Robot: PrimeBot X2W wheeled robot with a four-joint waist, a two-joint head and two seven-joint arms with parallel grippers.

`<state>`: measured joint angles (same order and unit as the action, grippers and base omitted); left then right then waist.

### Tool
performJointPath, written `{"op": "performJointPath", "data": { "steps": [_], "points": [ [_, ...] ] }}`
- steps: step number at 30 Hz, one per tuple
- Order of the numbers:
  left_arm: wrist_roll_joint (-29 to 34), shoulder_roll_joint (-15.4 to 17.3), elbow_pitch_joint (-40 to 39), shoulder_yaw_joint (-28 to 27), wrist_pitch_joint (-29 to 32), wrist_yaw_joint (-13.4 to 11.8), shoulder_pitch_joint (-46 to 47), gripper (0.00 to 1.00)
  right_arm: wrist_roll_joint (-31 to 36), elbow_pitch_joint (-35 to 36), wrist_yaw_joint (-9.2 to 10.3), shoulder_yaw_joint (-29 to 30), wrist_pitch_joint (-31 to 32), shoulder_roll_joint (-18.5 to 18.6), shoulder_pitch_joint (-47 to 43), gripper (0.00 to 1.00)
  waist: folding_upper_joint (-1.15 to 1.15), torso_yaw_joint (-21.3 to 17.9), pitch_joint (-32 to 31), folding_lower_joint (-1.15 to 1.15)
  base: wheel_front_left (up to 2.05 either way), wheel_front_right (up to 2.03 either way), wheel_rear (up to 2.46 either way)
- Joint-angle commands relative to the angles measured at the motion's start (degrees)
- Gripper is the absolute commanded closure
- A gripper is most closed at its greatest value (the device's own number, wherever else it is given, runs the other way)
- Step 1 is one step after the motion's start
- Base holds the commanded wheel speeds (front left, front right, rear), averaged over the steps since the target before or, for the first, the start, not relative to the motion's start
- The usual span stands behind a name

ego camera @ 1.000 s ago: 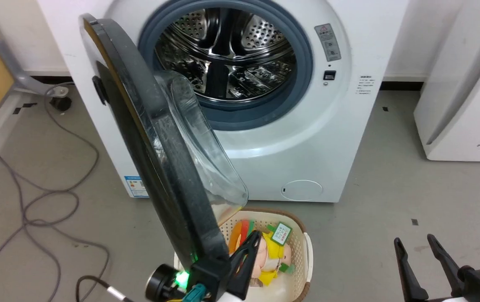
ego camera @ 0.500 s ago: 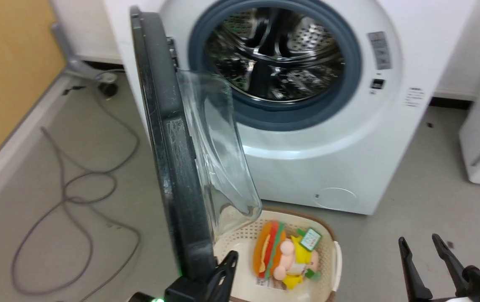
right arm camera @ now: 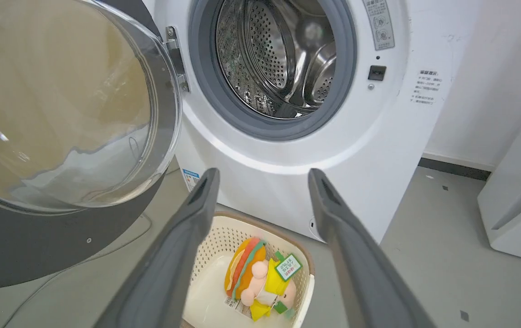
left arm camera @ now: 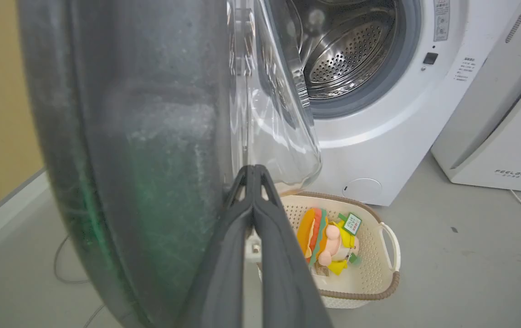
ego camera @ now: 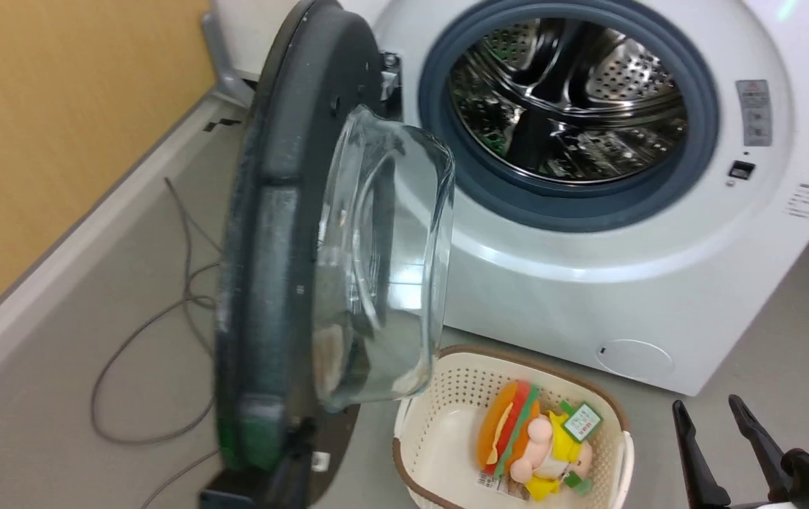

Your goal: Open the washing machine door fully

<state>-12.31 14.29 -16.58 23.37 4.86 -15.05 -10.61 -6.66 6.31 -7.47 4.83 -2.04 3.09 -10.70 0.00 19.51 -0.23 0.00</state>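
Observation:
The washing machine door [ego camera: 270, 247] stands swung wide to the left of the white washing machine [ego camera: 588, 283], its dark grey inner rim and clear glass bowl [ego camera: 383, 261] facing me. The steel drum [ego camera: 574, 99] is exposed inside the grey rubber ring. In the left wrist view my left gripper [left arm camera: 252, 169] is shut with nothing between its fingers, its tips against the door's [left arm camera: 151, 136] inner rim beside the glass bowl. My right gripper [ego camera: 716, 417] is open at the lower right, well clear of the door [right arm camera: 60, 114], and holds nothing.
A cream basket [ego camera: 461, 385] with plush toys [ego camera: 532, 438] sits on the floor in front of the machine, under the door's swing. Grey cables [ego camera: 157, 339] lie on the floor to the left by a yellow wall [ego camera: 58, 106]. A white appliance [left arm camera: 506, 127] stands to the right.
The door has swung further open, from nearly edge-on to showing its inner face. The head camera has turned, shifting the scene right. The left gripper has moved behind the door's lower edge.

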Motion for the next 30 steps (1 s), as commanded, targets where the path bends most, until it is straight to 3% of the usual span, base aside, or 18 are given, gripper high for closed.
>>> {"op": "performJointPath", "data": {
  "steps": [1, 11, 18, 30],
  "points": [
    [-0.2, 0.7, -0.1, -1.0, -0.5, -0.6, -0.6, 1.0, -0.4, 0.3, -0.02, 0.0, 0.3, -0.2, -0.9, 0.0, 0.0, 0.4, 0.1, 0.0, 0.0, 0.0, 0.0],
    [-0.8, 4.8, 2.9, -9.3, -2.3, -3.5, 0.2, 1.0, -0.9, -0.3, -0.02, -0.7, 0.3, -0.2, -0.7, 0.0, 0.0, -0.2, 0.4, 0.0, 0.0, 0.0, 0.0],
    [-4.4, 6.5, 9.3, -16.9, -5.1, -4.9, 2.7, 1.0, -1.3, -0.9, -0.02, -0.6, 0.4, -0.2, -0.2, 0.0, 0.0, -1.5, 1.3, 0.0, 0.0, 0.0, 0.0],
    [-10.7, 10.2, 28.0, -24.7, -13.4, -0.2, 13.4, 1.0, -1.2, -1.3, -0.02, -1.3, 0.7, -0.2, 1.8, 0.0, 0.0, -4.3, 4.6, 0.0, 0.0, 0.0, 0.0]
  ]
}}
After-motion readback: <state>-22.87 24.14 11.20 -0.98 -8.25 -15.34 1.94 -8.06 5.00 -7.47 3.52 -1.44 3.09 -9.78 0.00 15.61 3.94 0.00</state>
